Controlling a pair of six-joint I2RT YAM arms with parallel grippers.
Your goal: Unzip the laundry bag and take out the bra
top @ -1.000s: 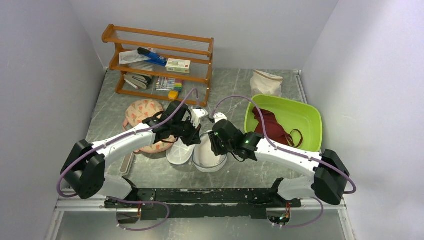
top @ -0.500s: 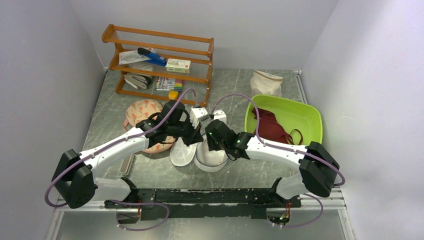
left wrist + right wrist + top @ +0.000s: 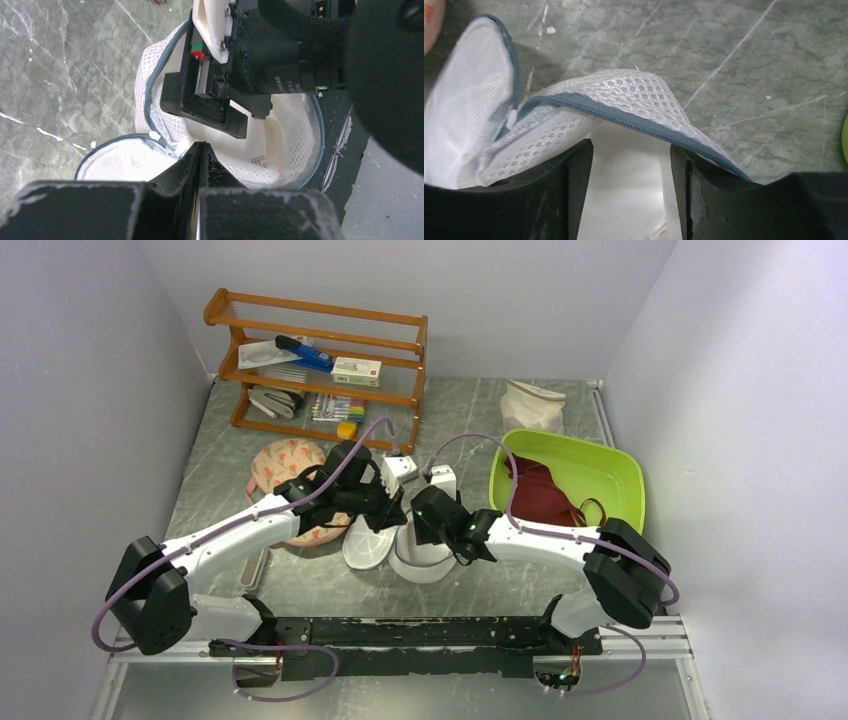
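**Entry: centre table, near to far**

1. Laundry bag (image 3: 420, 560): unzipped, both mesh halves lying open side by side just ahead of the arm bases. No dark fabric seen inside either half.
2. L gripper (image 3: 200, 146): fingers pressed together, no gap. Tips sit at the fold where the two halves join and look pinched on the mesh rim there.
3. R gripper (image 3: 629, 147): fingers apart, moderate width, gripping nothing. It points down into the right half, w/ the grey zipper edge running beyond the fingers, behind the right one only.
4. Bra (image 3: 540, 495): maroon, limp, lying in the green tub (image 3: 600, 455) to the right, well apart from the bag.
5. Peach floral padded item (image 3: 285, 460): left of the bag, partly under the L arm. Not a task item.
6. Cream sack (image 3: 530, 405) and wooden rack (image 3: 315, 355): far edge.

**Step (judged):** unzip done, bra out, but work on the bag is still going on. R arm is about to grasp.

**Next move (judged):** close R fingers on the bag, then free the L pinch.

**View notes:**
- Top view alone shows the bra; the tub's edge also shows in the R wrist view.
- L wrist view alone shows the closed tips on the fold, plus the R gripper inside the right half.
- R wrist view alone shows the finger gap and the zipper edge beyond it.
- From the top view, neither finger state can be told.
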